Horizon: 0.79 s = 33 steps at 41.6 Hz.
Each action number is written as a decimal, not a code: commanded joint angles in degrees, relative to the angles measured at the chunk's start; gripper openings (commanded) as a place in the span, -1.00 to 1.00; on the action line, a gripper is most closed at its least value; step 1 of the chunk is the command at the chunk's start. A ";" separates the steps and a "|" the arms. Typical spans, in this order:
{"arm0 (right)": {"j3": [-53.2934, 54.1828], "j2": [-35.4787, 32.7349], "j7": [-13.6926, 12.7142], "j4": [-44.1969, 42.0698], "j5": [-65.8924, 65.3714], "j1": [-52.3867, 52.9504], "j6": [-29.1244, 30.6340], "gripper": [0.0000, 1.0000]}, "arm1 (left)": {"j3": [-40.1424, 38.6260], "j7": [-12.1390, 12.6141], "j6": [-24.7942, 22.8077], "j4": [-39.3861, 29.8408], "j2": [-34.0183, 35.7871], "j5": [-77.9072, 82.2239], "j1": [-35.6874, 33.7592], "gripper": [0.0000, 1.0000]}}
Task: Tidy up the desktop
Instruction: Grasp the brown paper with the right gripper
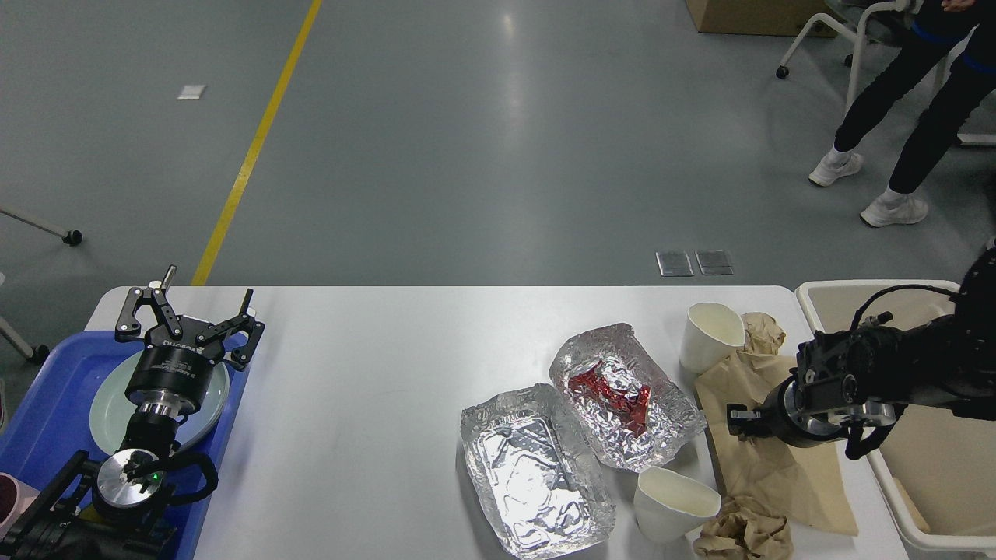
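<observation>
The white desktop (pixel 373 365) holds two crumpled foil trays, an empty one (pixel 529 470) and one (pixel 622 397) with a red wrapper (pixel 611 393) in it. Two white paper cups lie on their sides, one far (pixel 708 336) and one near (pixel 669 505). A flat brown paper bag (pixel 766 474) lies at the right, with crumpled brown paper at its near end (pixel 739 533) and far end (pixel 762 330). My right gripper (pixel 738 420) is low over the bag; its fingers are dark and cannot be told apart. My left gripper (pixel 194 299) is open and empty.
A blue tray (pixel 47 397) with a pale green plate (pixel 105 404) stands at the left edge, under my left arm. A cream bin (pixel 934 474) stands off the right edge. A person and a wheeled chair are on the floor at the far right.
</observation>
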 commanded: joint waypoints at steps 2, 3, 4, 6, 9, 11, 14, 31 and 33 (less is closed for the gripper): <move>0.00 -0.56 -0.23 -0.05 3.84 0.11 -1.90 -0.90 | 0.00 0.00 0.00 0.00 0.00 0.00 0.00 0.93; 0.00 -1.00 -0.49 0.12 3.84 0.11 -1.56 -1.00 | 0.00 0.00 0.00 0.00 0.00 0.00 0.00 0.93; 0.00 -1.17 -0.75 0.21 3.84 0.20 -1.38 -1.00 | 0.00 0.00 0.00 0.00 0.00 0.00 0.00 0.93; 0.00 -1.44 -1.63 0.74 3.84 0.37 -0.77 -1.00 | 0.00 0.00 0.00 0.00 0.00 0.00 0.00 0.93; 0.08 -1.53 -3.04 1.53 4.02 0.81 0.29 -1.00 | 0.00 0.00 0.00 0.00 0.00 0.00 0.00 0.93; 0.17 -1.53 -3.13 1.62 4.02 0.99 0.55 -1.00 | 0.00 0.00 0.00 0.00 0.00 0.00 0.00 0.93; 0.26 -1.53 -3.13 1.79 4.46 1.25 0.56 -1.00 | 0.00 0.00 0.00 0.00 0.00 0.00 0.00 0.93; 0.17 -8.55 -2.60 7.59 8.15 9.68 5.12 -1.00 | 0.00 0.00 0.00 0.00 0.00 0.00 0.00 0.93; 0.00 -10.40 -2.69 8.73 8.24 12.05 6.18 -1.00 | 0.00 0.00 0.00 0.00 0.00 0.00 0.00 0.93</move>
